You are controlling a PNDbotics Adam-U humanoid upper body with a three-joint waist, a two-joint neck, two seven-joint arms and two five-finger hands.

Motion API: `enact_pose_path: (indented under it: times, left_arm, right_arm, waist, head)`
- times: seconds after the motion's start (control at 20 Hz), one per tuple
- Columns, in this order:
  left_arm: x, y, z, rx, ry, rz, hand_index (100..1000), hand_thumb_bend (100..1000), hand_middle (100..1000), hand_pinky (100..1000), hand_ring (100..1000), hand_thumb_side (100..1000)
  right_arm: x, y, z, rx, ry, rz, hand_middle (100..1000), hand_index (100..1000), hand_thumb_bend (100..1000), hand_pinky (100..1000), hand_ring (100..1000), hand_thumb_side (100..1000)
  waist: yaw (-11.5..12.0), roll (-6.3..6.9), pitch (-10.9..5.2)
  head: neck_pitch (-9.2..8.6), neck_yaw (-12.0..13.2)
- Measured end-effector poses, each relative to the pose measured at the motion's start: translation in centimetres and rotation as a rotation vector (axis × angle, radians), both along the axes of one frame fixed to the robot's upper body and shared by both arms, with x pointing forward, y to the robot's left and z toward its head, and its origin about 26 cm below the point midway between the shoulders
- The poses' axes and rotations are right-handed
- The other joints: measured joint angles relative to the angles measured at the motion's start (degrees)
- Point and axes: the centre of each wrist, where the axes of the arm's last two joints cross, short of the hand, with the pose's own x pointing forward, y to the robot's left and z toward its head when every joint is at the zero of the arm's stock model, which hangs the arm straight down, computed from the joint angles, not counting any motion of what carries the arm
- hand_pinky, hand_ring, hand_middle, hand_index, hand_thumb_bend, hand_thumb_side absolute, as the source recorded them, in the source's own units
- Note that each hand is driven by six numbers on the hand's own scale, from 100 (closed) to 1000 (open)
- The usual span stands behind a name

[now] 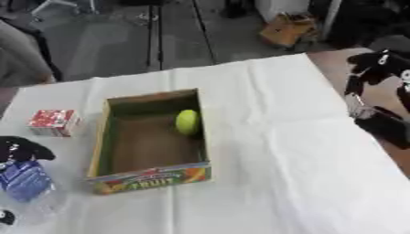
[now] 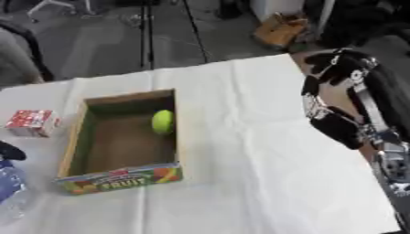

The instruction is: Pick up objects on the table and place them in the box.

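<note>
Left robot hand half cut off at the lower-left edge — black fingers draped over a clear plastic bottle with a blue label, but whether curled round it or just lying on it: cannot tell. Bottle itself blurred, lower part running out of frame. Right robot hand raised at the right edge, off past the surface's side, holding nothing; fingers pointing up and curled over to the left, more open than closed. Rest of the right arm partly cut off at the frame edge in the left eye view, better seen in the right eye view.

One cardboard box, open top, printed fruit label on the near wall, sitting left of centre on the white-covered surface. One yellow-green ball inside, against the right wall toward the far end; rest of the box floor bare. One small red-and-white carton just left of the box, apart from it, near the surface's left edge; print unreadable.

Wide open cloth right of the box out to the right edge, and in front toward the near edge. Narrow gap between carton and box. Count: one box, one ball, one carton, one bottle.
</note>
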Motion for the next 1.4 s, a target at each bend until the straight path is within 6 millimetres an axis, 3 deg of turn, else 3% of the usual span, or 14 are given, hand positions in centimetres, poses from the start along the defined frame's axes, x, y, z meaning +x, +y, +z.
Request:
enact_pose_path:
  times: [0.3,0.4,0.5,0.65,0.95,1.4]
  left_arm:
    - [0.0,0.1,-0.8,0.014,0.024,0.013,878,867,677,817,757,293]
    - [0.0,0.1,-1.1,0.016,0.031,0.017,793,721,595,766,674,218]
    - [0.0,0.0,-1.3,0.017,0.035,0.02,754,651,559,730,623,183]
    - [0.0,0.0,-1.3,0.024,0.035,0.02,643,476,469,662,530,100]
    - [-0.2,-0.2,-1.0,0.027,0.019,0.011,593,445,438,662,502,100]
    - [-0.5,-0.7,2.7,0.026,-0.081,-0.017,587,455,429,682,497,100]
  right_arm:
    - [0.0,0.0,0.0,0.0,0.0,0.0,586,778,100,526,554,209]
    - [0.0,0.0,0.0,0.0,0.0,0.0,586,778,100,527,554,210]
    - [0.0,0.0,0.0,0.0,0.0,0.001,586,778,100,527,554,208]
    - [0.0,0.0,0.0,0.0,0.001,0.0,586,777,100,527,554,208]
    - [0.0,0.0,0.0,0.001,0.002,-0.001,587,777,100,528,555,206]
    - [-0.1,-0.2,-0.3,0.002,0.014,-0.008,587,777,100,528,555,202]
  waist:
    - [0.14,-0.02,0.0]
    - [0.27,-0.03,0.0]
    - [0.39,-0.06,0.0]
    - [0.53,-0.16,-0.02]
    - [1.3,-0.33,-0.4]
    - [2.25,-0.28,-1.16]
  head:
    - [-0.01,0.01]
    - [-0.01,0.01]
    - [-0.01,0.01]
    - [0.0,0.04]
    - [0.31,1.31]
    - [1.11,7.11]
